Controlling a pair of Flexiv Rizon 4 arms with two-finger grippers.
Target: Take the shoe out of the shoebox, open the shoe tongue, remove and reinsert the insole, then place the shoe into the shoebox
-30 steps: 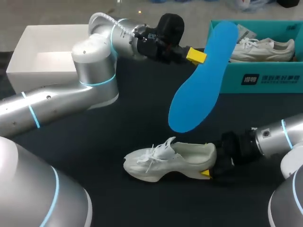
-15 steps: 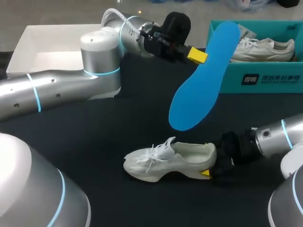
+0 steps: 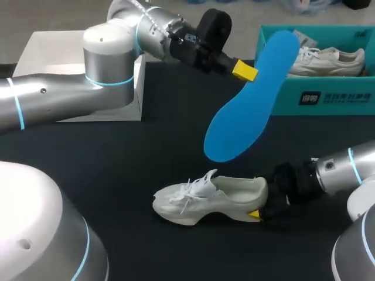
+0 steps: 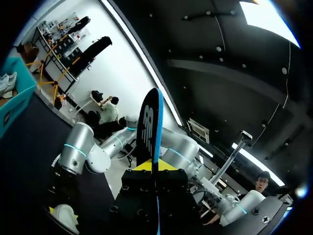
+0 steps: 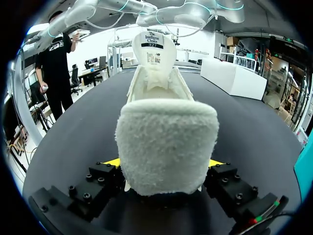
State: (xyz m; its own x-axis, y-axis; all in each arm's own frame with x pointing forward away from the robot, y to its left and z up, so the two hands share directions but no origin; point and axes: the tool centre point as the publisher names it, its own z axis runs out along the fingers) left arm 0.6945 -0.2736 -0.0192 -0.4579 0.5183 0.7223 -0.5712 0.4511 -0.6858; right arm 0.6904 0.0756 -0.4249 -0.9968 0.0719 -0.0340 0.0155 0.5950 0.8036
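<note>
Head view first: the left arm (image 3: pixel 88 93) comes in high, and its left jaws are pinched shut on the blue insole (image 3: pixel 246 99). The insole hangs in the air, tilted, with its broad end down over the white shoe (image 3: pixel 208 199). The shoe sits upright on the black table (image 3: pixel 105 170), with the right jaws closed on its heel. The teal shoebox (image 3: pixel 316 99) is at the far right with another shoe (image 3: pixel 328 58) inside, and a white box (image 3: pixel 47 64) is at the far left.

Left wrist view: the insole (image 4: pixel 149 132) stands edge-on between the left jaws, gripped from both sides. The shoe (image 4: pixel 63 215) is well below it.

Right wrist view: the fuzzy heel of the shoe (image 5: pixel 166 142) fills the gap between the right jaws, with a yellow tip against each side. The tongue (image 5: pixel 154 49) is up and the mouth is open.

So the insole is out, and reinsertion looks like the step in hand. The next move calls for swinging the insole in line with the shoe and feeding the broad end into the opening while the right jaws brace the heel.
</note>
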